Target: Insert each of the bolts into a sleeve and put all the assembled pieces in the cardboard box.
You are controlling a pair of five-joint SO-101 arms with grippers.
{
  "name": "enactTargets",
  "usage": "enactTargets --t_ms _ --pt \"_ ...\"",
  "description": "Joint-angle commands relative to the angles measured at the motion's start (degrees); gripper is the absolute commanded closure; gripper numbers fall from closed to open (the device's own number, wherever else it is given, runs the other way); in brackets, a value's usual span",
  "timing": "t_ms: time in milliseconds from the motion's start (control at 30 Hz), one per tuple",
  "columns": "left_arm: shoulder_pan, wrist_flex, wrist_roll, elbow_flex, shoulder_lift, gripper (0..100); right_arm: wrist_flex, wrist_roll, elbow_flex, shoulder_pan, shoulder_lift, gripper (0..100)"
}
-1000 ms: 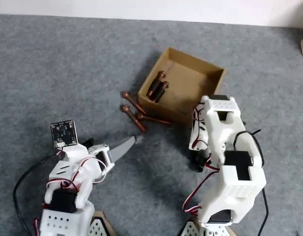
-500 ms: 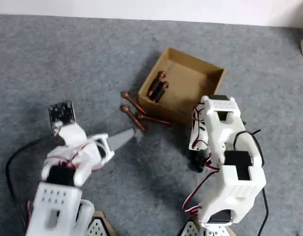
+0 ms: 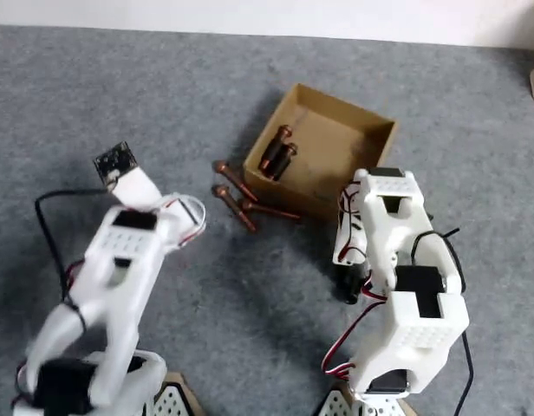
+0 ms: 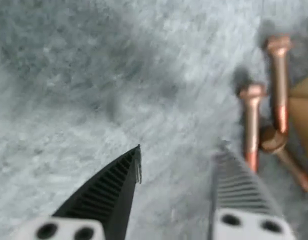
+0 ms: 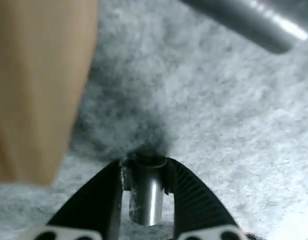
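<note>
Three bolts (image 4: pixel 251 125) lie just beyond the left fingers (image 4: pixel 111 192), spread wide and empty; the right fingers (image 5: pixel 191 200) pinch a sleeve (image 5: pixel 144 195) between them

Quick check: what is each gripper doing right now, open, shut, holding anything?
Left gripper: open and empty, close to the loose bolts.
Right gripper: shut on a metal sleeve.

left arm (image 3: pixel 120 260) stretched forward | left gripper (image 4: pixel 181 150) jaws apart | right gripper (image 5: pixel 145 166) clamped on sleeve (image 5: pixel 144 202)
</note>
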Motion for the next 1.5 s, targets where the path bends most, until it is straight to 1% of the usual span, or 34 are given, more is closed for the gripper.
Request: enactTargets --t_ms 0,67,267,367,500,600,733,867,1133,1200,1267,1333,1367,1433,1467 --pt "1.01 -1.05 1.58 -7.87 4.35 83 -1.80 -0.79 0.31 -1.80 -0.84 99.5" --pt "1.36 -0.97 1.58 -9.80 6.73 82 -1.80 -0.79 0.31 -1.80 -0.84 99.5" --pt "5.76 -1.14 1.85 -11.38 11.12 77 -1.80 -0.79 0.31 -1.80 -0.84 99.5" --pt "7.34 -3.08 2.37 -12.35 12.70 77 -1.80 -0.79 0.31 -1.80 -0.84 99.5" --pt "8.22 -7.12 6.33 -12.44 14.29 78 -1.80 -0.79 0.31 -1.80 -0.84 99.5" --pt "9.01 -9.85 6.77 -12.44 15.43 78 -1.80 -0.70 0.31 -1.71 -0.84 99.5" --pt "9.01 -12.92 9.32 -12.44 18.42 78 -1.80 -0.53 0.31 -1.71 -0.84 99.5" --pt "9.01 -15.65 9.49 -12.62 22.64 78 -1.80 -0.53 0.31 -1.71 -0.84 99.5" --pt "8.84 -14.95 9.49 -15.96 28.79 78 -1.80 -0.53 0.31 -1.71 -0.92 99.5" --pt "8.84 -14.95 9.49 -15.96 29.05 81 -1.80 -0.53 0.31 -1.71 -1.01 99.5" --pt "8.75 -15.03 9.49 -16.04 29.05 88 -1.45 -0.53 0.31 -1.71 -1.10 99.5" --pt "8.75 -15.21 9.41 -16.04 29.05 97 -1.27 -0.53 0.31 -1.71 -1.10 99.5" --pt "8.66 -15.21 9.32 -16.04 29.14 100 -1.27 -0.53 0.31 -1.71 -1.10 99.5" --pt "7.87 -15.21 9.32 -16.04 29.32 97 -0.57 -0.53 0.31 -1.71 -1.19 99.5" --pt "7.52 -15.21 9.32 -16.04 29.32 97 0.40 -0.44 0.22 -1.71 -1.19 99.5"
